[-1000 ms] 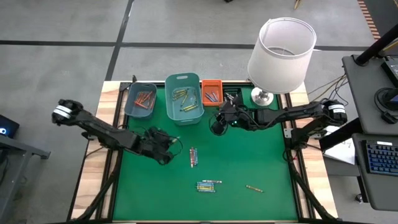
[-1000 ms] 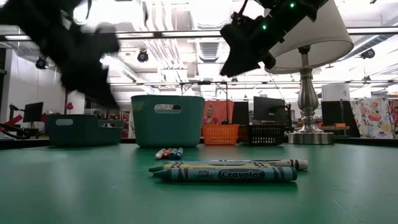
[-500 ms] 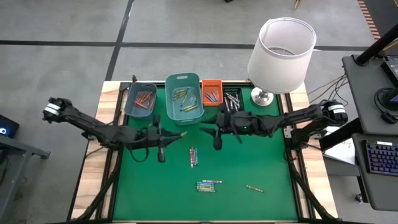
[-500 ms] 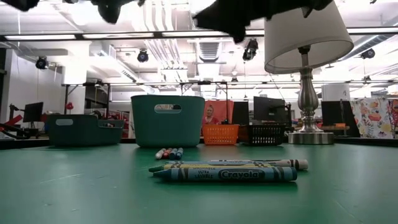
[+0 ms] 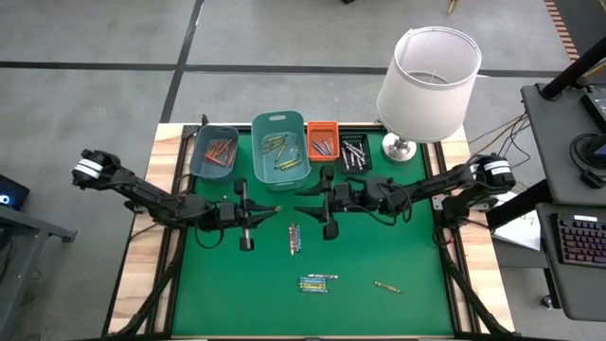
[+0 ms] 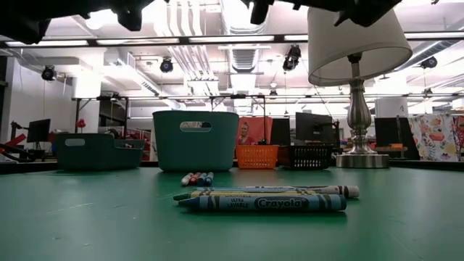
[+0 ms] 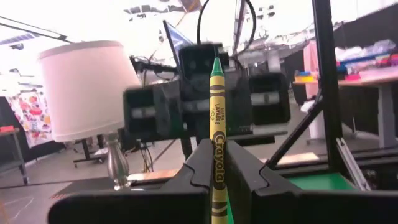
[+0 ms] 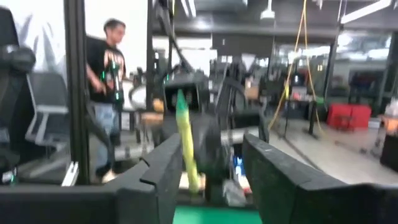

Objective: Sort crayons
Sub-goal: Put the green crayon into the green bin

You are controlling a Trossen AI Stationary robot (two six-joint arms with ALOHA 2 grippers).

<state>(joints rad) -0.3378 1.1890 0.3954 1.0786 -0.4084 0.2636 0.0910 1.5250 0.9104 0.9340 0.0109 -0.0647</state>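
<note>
My left gripper (image 5: 263,212) is raised over the green mat, level, and shut on a yellow-green crayon (image 7: 215,118). My right gripper (image 5: 307,201) is open and faces it from the table's right at about the same height. In the right wrist view the crayon (image 8: 186,146) shows in the gap of my right gripper (image 8: 211,171), near one finger; I see no touch. Loose crayons lie on the mat: a small group (image 5: 294,239), a second group (image 5: 317,282) and a single one (image 5: 385,286). My left gripper pinches the crayon's lower half (image 7: 215,163) between its two fingers, one on each side of the wrapper. The fingers come level from the table's left. The crayon stands about upright in the hold, pointed tip (image 7: 216,62) up, lifted clear of the mat.
Along the far edge stand a low dark-teal bin (image 5: 214,152) with red crayons, a taller teal bin (image 5: 281,152), a small orange bin (image 5: 322,139), a black bin (image 5: 352,150) and a lamp (image 5: 426,71). A person stands in the room beyond (image 8: 109,62).
Both grippers have risen from near the mat, out of the low view's top. My left gripper has turned level with the crayon. My right gripper has come away from the bins toward the table's near side and left, and now faces the left gripper.
</note>
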